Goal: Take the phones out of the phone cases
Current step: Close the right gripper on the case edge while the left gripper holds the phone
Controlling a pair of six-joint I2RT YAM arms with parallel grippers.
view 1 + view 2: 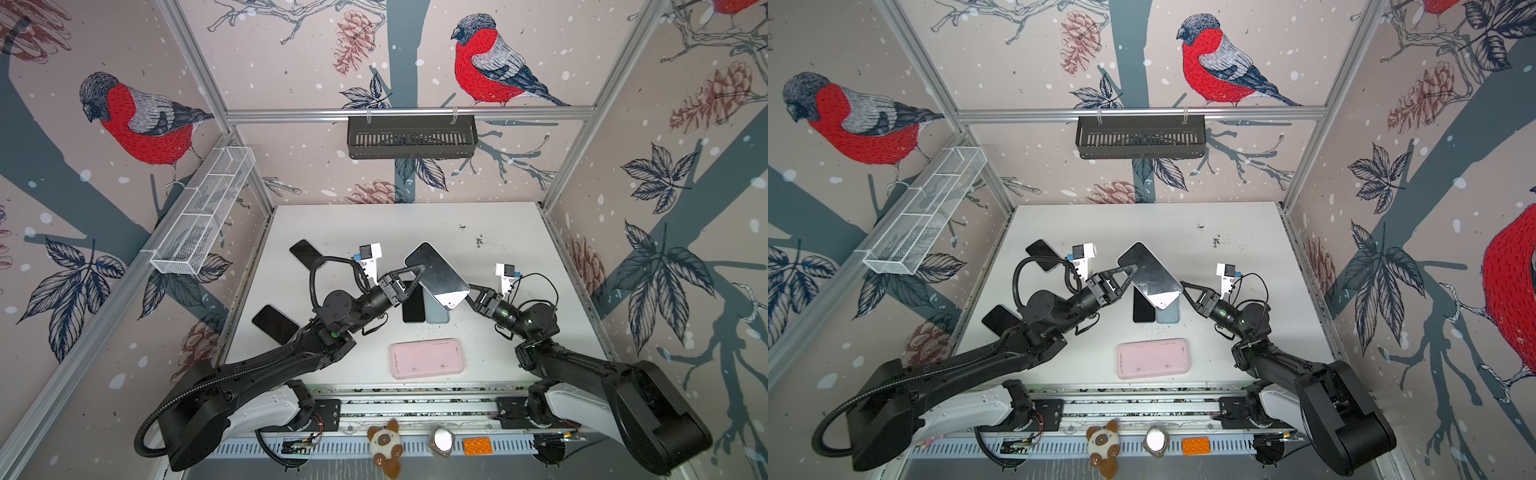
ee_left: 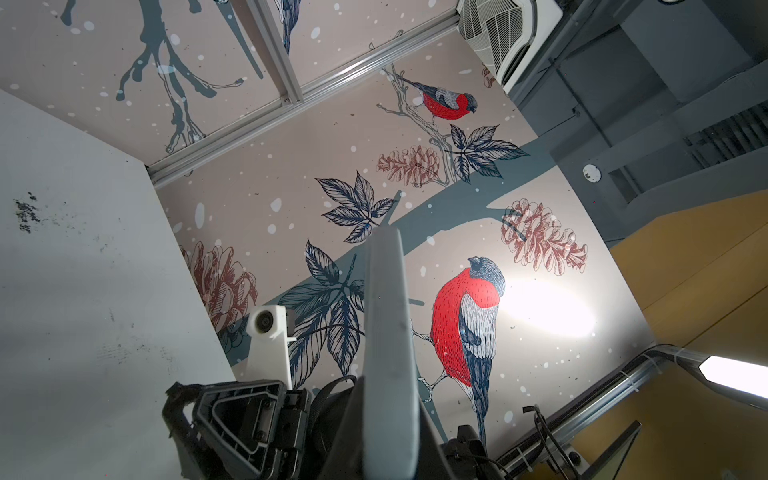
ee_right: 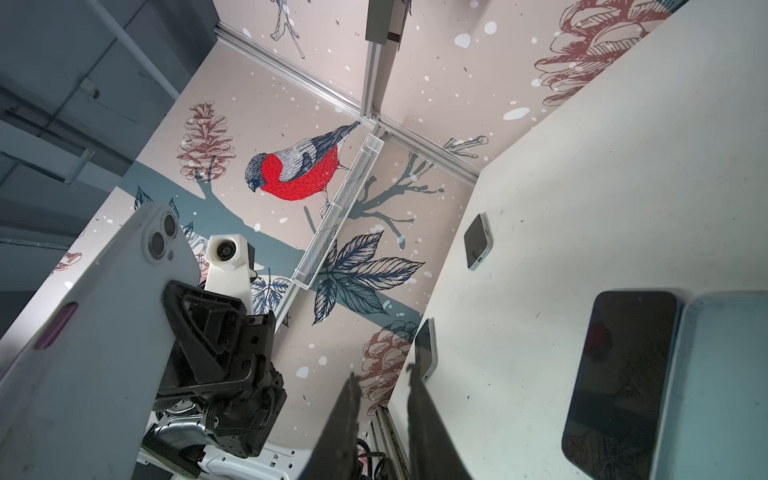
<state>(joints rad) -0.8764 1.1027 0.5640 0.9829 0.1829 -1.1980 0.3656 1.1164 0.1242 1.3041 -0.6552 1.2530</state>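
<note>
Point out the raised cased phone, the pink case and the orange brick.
cased phone (image 1: 436, 274): in a top view, middle of its screen.
pink case (image 1: 427, 358): in a top view, its inner floor.
orange brick (image 1: 478, 446): in a top view, its studded top.

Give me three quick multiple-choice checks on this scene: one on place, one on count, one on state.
1. The pink case lies: A) near the table's front edge; B) at its far edge; C) off the table.
2. How many dark-screened phones lie on the table? A) one; B) three; C) five.
3. The white-cased phone is: A) lying flat; B) gripped aloft by the left tool; C) resting on the pink case.
Key: 1A, both top views show it there; 2B, two at left, one mid-table; 3B, the tool clamps its edge above the table.
</note>
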